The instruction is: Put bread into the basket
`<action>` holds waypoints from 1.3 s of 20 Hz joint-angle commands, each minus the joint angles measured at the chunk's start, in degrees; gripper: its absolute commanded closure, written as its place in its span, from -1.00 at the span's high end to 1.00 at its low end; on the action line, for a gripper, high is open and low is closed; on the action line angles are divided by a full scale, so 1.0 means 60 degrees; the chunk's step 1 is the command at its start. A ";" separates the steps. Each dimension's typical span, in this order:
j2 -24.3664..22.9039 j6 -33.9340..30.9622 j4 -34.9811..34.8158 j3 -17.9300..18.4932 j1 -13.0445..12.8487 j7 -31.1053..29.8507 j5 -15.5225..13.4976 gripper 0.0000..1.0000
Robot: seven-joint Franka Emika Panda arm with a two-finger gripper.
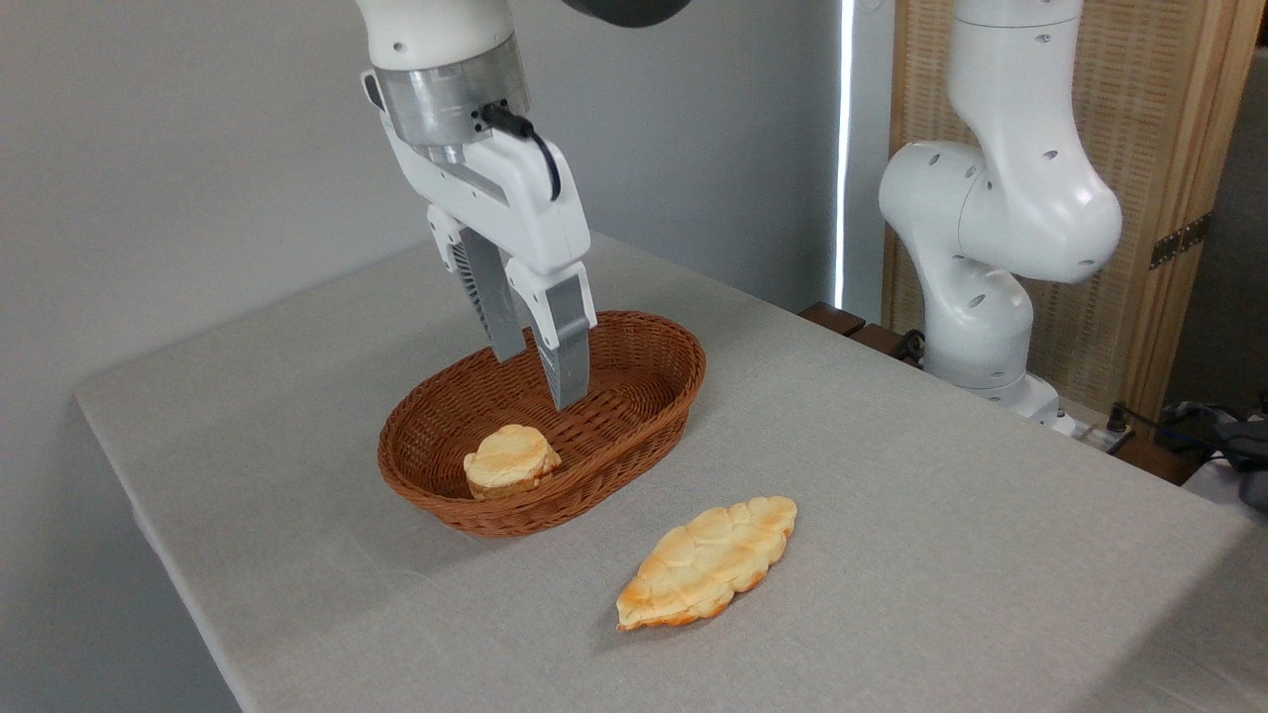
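Fingers [540, 371] fully open (empty) above basket [634, 436].

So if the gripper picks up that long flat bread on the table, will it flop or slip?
The bread looks toasted and crusty, so probably stiff rather than floppy. It lies flat on the cloth, so unlikely to roll. Its bumpy lobes may crumble if pinched hard.
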 commanded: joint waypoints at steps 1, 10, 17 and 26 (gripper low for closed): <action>-0.0665 0.0329 -0.1176 0.0489 -0.0084 0.1224 0.0156 1.00; -0.1356 0.2160 -0.3756 0.1149 -0.0084 0.1270 0.1092 1.00; -0.1181 0.3536 -0.4636 0.1721 -0.0069 0.1270 0.1530 1.00; -0.1020 0.3669 -0.4783 0.1751 -0.0113 0.1241 0.1635 1.00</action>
